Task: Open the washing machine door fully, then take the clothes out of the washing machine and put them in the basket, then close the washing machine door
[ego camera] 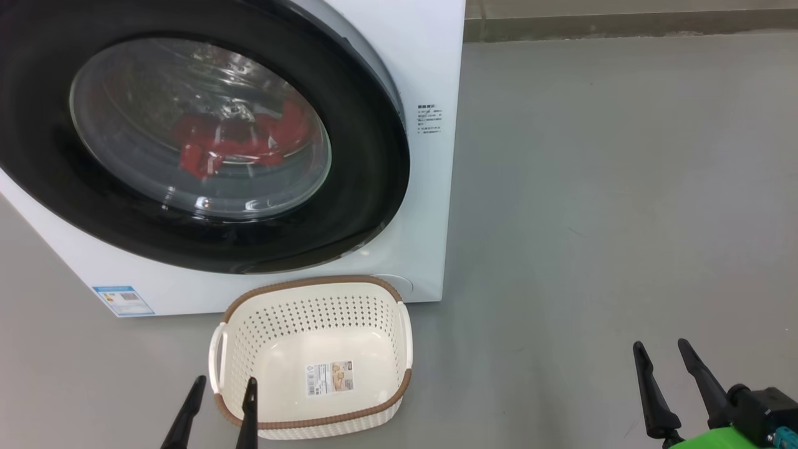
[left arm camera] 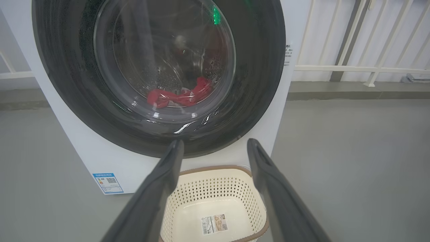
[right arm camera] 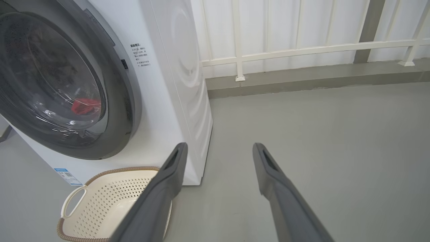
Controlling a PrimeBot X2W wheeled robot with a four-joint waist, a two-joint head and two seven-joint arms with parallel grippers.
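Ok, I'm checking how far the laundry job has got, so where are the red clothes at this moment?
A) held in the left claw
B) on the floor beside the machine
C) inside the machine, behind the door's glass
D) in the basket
C: the clothes show as a red heap through the clear window of the washing machine door, and the basket in front has no fabric in it.
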